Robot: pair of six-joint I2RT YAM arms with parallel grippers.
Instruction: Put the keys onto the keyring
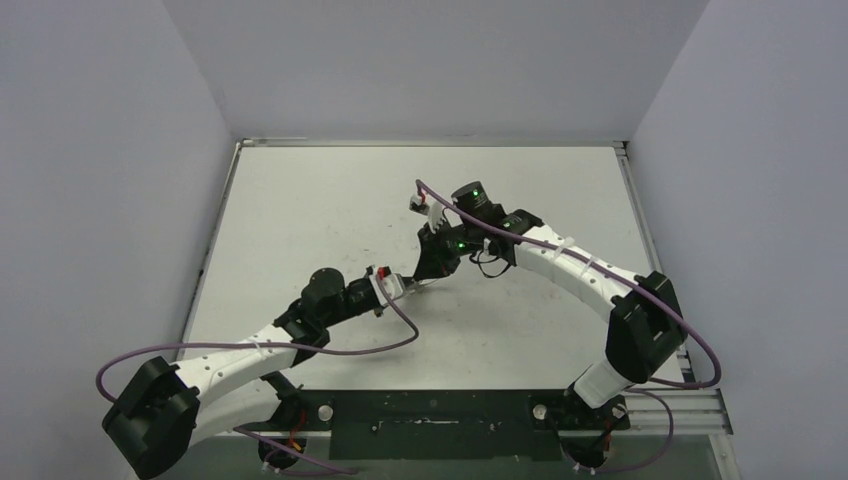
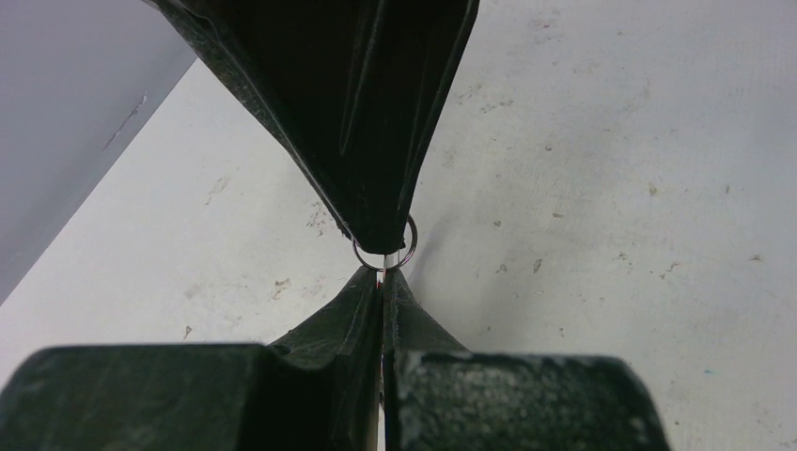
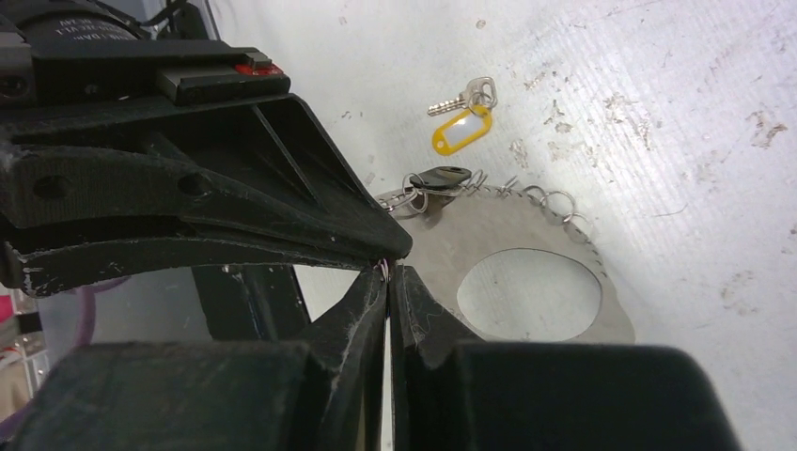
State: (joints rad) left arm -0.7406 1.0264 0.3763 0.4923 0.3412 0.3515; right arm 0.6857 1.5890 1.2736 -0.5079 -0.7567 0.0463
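Fingers (image 2: 357, 310) of left gripper (image 2: 383, 279) and right gripper (image 3: 388, 274): closed, both pinching small ring (image 2: 414, 246). Step: likely opening ring. Next: fine alignment with keys (image 3: 461, 129), keyring (image 3: 554, 202).

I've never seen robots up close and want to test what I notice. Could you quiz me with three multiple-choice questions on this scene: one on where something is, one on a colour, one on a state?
1. Where is the yellow-tagged key?
A) in a gripper
B) loose on the table
C) hung on a cable

2. What colour is the head of the other key, at the edge of the keyring?
A) red
B) black
C) green

3. How do the left gripper and right gripper stand?
A) both wide open
B) one open, one shut
C) both shut

Answers:
1 B: it lies on the table beyond the keyring, clear of both grippers.
2 B: its head is plainly black.
3 C: each wrist view shows its own fingers pressed together.
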